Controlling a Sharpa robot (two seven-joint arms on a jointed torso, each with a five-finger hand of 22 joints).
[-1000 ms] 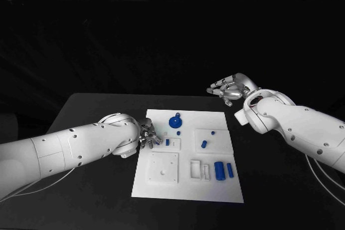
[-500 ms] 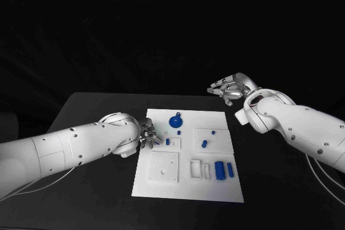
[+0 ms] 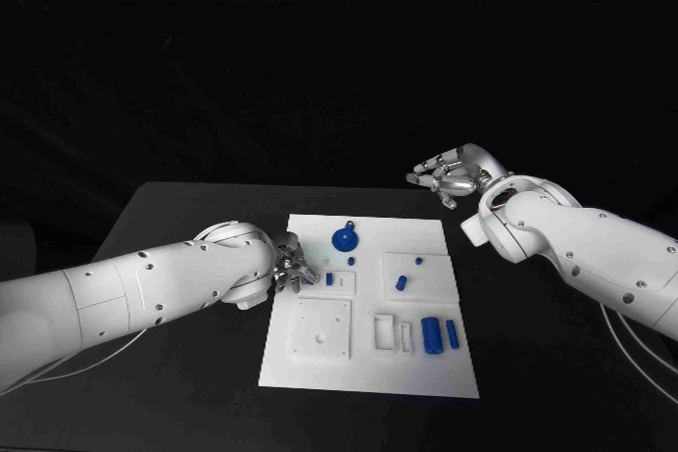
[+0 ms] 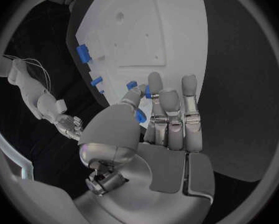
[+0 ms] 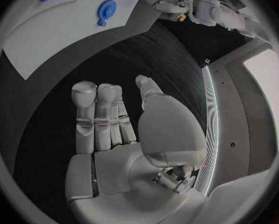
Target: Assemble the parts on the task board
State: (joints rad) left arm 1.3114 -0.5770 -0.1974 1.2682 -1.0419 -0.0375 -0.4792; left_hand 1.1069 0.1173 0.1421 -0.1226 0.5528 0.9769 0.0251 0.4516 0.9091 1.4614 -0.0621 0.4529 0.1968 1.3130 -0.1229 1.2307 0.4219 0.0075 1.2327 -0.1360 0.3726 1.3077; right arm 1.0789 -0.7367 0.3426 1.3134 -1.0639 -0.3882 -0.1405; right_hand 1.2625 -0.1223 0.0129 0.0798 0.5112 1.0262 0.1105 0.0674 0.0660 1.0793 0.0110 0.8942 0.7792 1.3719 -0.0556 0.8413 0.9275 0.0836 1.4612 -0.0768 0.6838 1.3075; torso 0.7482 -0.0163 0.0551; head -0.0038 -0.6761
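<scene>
We see our left hand (image 3: 288, 266) low at the left edge of the board (image 3: 370, 374), blocking that side. Blue parts (image 3: 438, 334) stand near the board's right edge, and a round blue part (image 3: 345, 239) sits near its far edge. Our right hand (image 3: 450, 175) is up past the table's far right corner, well away. The table (image 3: 184, 217) beside the board's right edge is bare.

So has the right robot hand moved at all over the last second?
No. The right robot hand hovers past the far right corner of the task board, at the same spot relative to it as before.
</scene>
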